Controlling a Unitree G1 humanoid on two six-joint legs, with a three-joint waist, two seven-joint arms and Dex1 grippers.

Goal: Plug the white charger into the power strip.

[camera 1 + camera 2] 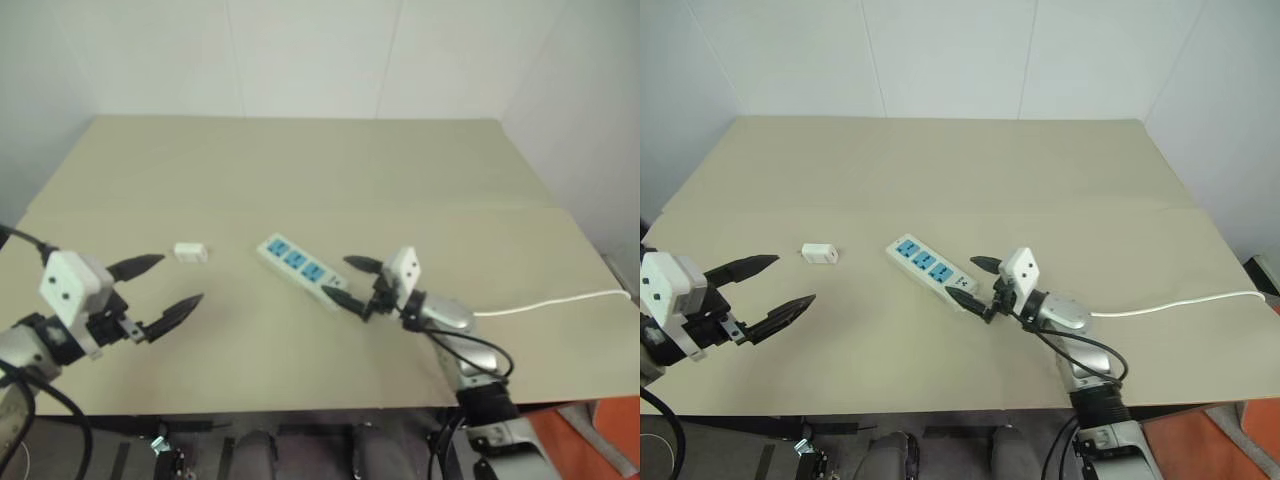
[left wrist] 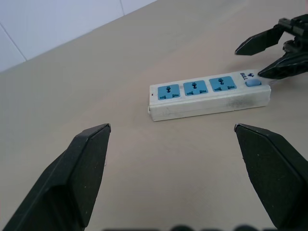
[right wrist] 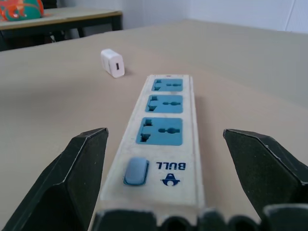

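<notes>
The right claw (image 1: 356, 283) is found spread wide and empty at the switch end of the power strip (image 1: 298, 265); the left claw (image 1: 160, 290) is likewise apart, holding nothing. The white charger (image 1: 190, 252), a small plain block, is seen lying loose on the bench (image 1: 300, 170), near the strip's far end. All three blue sockets are vacant; pick-up and insertion are judged outstanding.

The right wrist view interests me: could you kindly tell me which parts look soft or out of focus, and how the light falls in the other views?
Right wrist view: the power strip reads crisp at its switch end, the charger behind is softer, and the desk beyond is blurred. Left wrist view: the right pincer is slightly soft. Eye views: even, flat light; faint shadows on the table.
</notes>
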